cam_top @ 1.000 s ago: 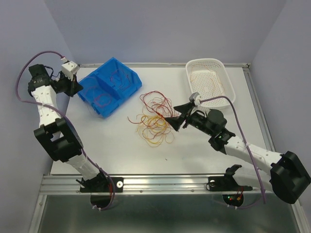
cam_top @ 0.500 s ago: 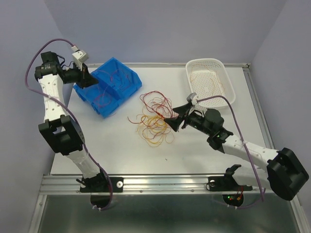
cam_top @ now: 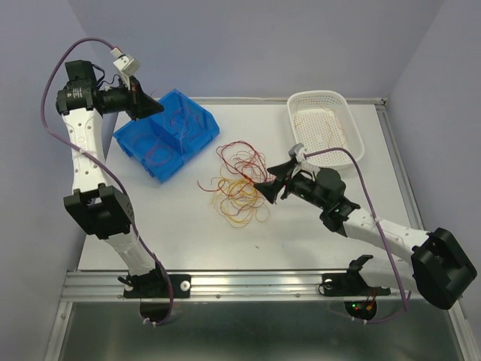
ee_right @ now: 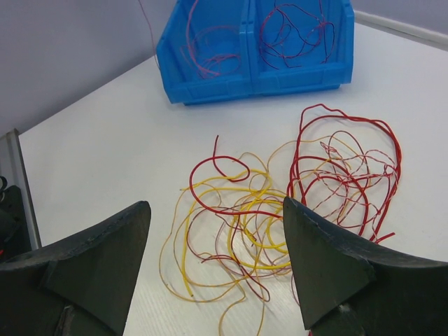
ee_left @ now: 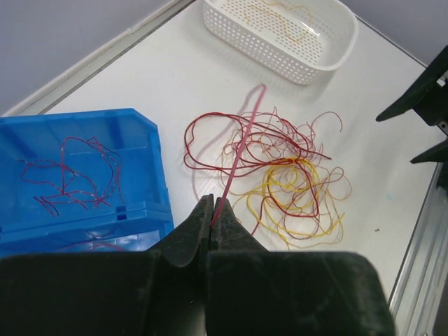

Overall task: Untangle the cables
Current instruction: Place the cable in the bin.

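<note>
The cables [cam_top: 237, 184] lie as a loose tangle of dark red and yellow loops in the middle of the table [cam_top: 165, 226], between the blue bin [ee_left: 77, 220] and the white basket [ee_left: 301, 63]. One red strand [ee_left: 238, 150] is separated from the pile: the left gripper [ee_left: 212, 210] is clamped shut on its upper end, and the strand hangs down from the jaws. The left gripper is raised above the far left corner of the bin. The bin holds red strands; the basket holds pale yellowish ones.

The step in hand appears to be depositing this red strand in the bin.

1. Confirm that the lower end hangs free. The wrist view does not settle whether it touches the tangle.
2. Centre the gripper over a bin compartment before lowering, so the whole strand falls inside the wall.
3. Lower until the strand coils on the bin floor, then release. A high release risks the strand draping over the rim.

The right gripper [ee_right: 215, 206] hovers just beside the tangle's right edge, jaws wide apart, holding nothing. Keep it clear of the loops.
</note>
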